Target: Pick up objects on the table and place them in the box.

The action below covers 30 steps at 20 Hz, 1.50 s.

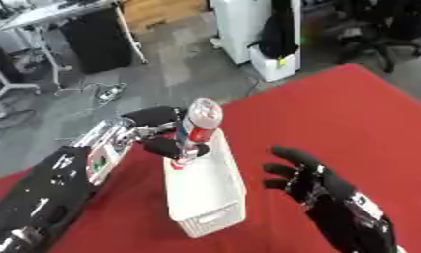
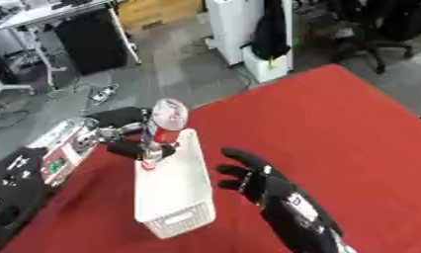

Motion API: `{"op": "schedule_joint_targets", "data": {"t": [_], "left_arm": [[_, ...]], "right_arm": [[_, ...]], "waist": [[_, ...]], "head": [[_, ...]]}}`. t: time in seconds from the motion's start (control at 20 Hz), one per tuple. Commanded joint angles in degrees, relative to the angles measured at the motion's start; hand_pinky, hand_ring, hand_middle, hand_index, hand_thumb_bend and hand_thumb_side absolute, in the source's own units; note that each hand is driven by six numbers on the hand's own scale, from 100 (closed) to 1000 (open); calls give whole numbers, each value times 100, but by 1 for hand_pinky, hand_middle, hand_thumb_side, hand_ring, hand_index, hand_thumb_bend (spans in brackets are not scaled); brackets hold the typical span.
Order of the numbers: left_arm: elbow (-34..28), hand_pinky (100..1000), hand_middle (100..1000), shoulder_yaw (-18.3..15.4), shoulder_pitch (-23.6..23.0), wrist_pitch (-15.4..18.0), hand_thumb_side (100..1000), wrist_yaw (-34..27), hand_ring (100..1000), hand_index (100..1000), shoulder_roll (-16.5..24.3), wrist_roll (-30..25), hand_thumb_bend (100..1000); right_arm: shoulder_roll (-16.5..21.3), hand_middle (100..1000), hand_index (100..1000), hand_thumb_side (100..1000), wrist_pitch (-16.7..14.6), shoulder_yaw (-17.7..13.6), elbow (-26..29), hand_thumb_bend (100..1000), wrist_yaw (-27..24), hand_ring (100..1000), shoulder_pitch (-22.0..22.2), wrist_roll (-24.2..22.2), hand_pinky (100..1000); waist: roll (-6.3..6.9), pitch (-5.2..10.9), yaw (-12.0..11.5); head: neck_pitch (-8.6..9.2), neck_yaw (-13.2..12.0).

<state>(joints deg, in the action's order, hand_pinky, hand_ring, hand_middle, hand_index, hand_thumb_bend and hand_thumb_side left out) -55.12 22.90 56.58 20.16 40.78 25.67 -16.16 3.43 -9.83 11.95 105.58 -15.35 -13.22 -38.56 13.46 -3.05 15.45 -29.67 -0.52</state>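
Left robot hand (image 1: 166,133) grips bottle (image 1: 199,129) over box (image 1: 205,190) far edge.

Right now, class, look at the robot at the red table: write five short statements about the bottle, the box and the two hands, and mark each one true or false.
1. The left robot hand holds a bottle. True.
2. The bottle lies flat on the table. False: it is held above the far end of the white box, bottom end up.
3. The right robot hand is open and holds nothing. True.
4. The box stands on a blue cloth. False: the table is covered in red.
5. The right robot hand rests inside the box. False: it is beside the box, to its right.
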Motion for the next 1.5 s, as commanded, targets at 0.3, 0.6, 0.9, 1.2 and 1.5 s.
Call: {"op": "schedule_joint_targets", "data": {"t": [0.3,0.6,0.9,1.2,1.5], "left_arm": [[-49,903,944,-73,156,53,1000,-16,959,1000,180,21,394],[-47,903,943,-77,156,73,1000,-17,953,1000,186,33,405],[-103,844,911,-97,171,60,1000,-78,906,980,236,59,373],[-819,683,818,122,88,-98,902,-649,803,883,595,65,100],[-2349,691,832,370,-193,-411,1000,-1689,815,909,1192,-94,148]], "right_arm": [[-56,997,1000,1000,13,7,131,100,-14,941,-34,6,893],[-48,997,1000,1000,14,2,134,102,-11,941,-33,11,893],[-27,997,1000,1000,8,-8,121,108,-1,942,-22,15,894],[76,998,1000,1000,-76,-47,47,148,67,943,-69,1,897],[99,995,1000,1000,-315,-15,-206,195,182,940,-240,-103,895]], "waist": [[-51,41,-40],[-51,32,-55],[-51,33,-118],[-51,20,-365],[-105,52,-674]], "head": [[-17,-24],[-25,-23],[-39,-25],[-7,-2],[65,25]]}}
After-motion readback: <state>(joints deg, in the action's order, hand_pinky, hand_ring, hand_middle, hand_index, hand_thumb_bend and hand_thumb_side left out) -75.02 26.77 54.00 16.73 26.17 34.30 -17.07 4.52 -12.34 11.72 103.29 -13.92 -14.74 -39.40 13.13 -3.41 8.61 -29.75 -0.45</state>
